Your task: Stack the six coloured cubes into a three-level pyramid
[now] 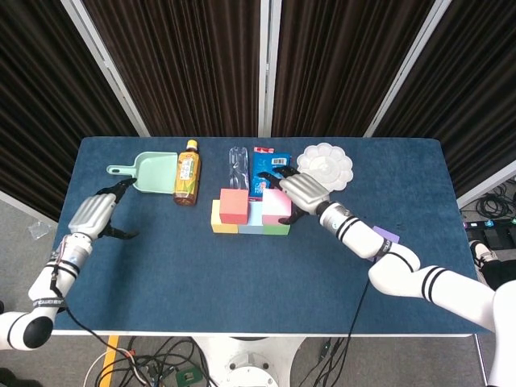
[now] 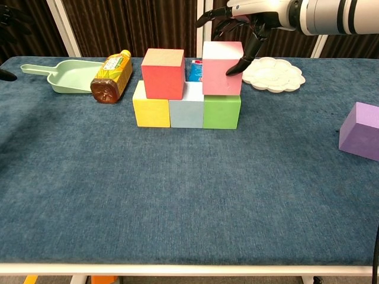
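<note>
**Pink cube held on the second level of the stack**

The pink cube [image 2: 222,67] is gripped from the right side by the right hand [image 2: 246,18], with dark fingers [image 2: 244,55] laid against its right face. It is seen resting on the green cube [image 2: 221,112]. Beside it, the red cube [image 2: 163,73] is set across the yellow cube [image 2: 151,106] and the pale blue one. The purple cube [image 2: 359,130] is left apart at the right side of the table [image 2: 177,195].

The left hand [image 1: 98,215] is held over the table's left side with nothing in it, its fingers curved but apart.

Behind the stack are found a green scoop [image 2: 65,76], a tea bottle [image 2: 112,76] lying on its side, a blue packet [image 1: 268,171] and a white paint palette [image 2: 273,73].
</note>
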Robot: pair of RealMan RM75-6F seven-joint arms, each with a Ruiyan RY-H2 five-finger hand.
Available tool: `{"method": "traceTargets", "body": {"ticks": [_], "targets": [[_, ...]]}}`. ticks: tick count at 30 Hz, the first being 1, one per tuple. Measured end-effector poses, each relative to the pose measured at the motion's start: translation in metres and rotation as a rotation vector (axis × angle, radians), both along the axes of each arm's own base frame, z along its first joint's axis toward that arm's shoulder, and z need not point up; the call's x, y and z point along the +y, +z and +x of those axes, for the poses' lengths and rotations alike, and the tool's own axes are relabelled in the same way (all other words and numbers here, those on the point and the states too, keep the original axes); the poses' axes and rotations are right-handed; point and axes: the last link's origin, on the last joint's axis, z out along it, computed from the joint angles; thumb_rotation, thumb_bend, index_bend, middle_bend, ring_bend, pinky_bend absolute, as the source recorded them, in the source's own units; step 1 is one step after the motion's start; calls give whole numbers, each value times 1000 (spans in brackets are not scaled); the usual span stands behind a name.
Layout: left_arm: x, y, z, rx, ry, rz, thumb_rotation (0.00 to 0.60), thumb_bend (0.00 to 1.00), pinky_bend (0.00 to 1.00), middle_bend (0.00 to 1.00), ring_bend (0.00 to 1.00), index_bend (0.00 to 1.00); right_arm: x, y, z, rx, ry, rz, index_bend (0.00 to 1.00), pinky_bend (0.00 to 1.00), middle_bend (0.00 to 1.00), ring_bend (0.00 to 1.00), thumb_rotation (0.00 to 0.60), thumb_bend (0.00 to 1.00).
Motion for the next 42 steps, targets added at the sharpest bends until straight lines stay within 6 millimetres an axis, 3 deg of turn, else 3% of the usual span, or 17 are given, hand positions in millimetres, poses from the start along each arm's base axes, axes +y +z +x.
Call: {"method": "traceTargets", "body": {"ticks": [42], "targets": [[1,-1,-11,-22,18,-7,600,113,136,68,131,0,-7,-25,25,36,32,15,5,0,303,0,600,125]]}}
